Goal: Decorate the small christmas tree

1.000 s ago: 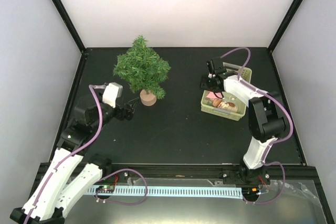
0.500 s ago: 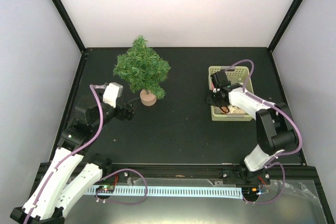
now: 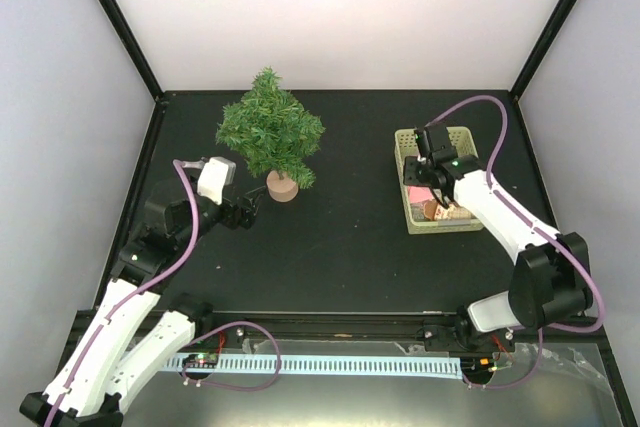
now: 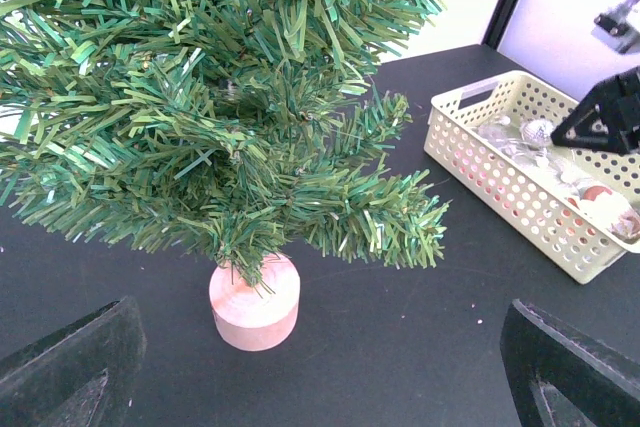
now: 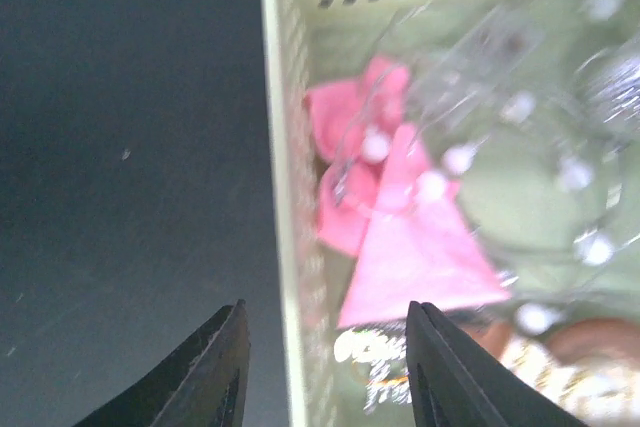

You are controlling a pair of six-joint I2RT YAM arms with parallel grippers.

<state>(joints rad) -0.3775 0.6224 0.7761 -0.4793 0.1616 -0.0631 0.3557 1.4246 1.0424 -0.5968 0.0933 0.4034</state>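
The small christmas tree (image 3: 270,132) stands at the back left on its round light-wood base (image 3: 283,187). It fills the left wrist view (image 4: 220,97) above that base (image 4: 255,302). My left gripper (image 3: 245,212) hangs high just left of the base, open wide with nothing between its fingers (image 4: 70,372). My right gripper (image 3: 420,182) hangs open over the left wall of the pale green basket (image 3: 410,215). In the right wrist view the wall (image 5: 285,197) runs between the jaws without touching them. A pink ornament (image 5: 410,247) lies inside just ahead.
The basket (image 4: 500,182) holds several ornaments: silvery ones, a beaded string and a brown one (image 5: 590,342). Black posts and pale walls enclose the black table (image 3: 340,247). The right arm's lilac cable arches above the basket.
The basket has turned from a slanted lie to nearly square with the table. The right arm has swung outward and its gripper now hangs over the basket's left wall. The left arm is still.
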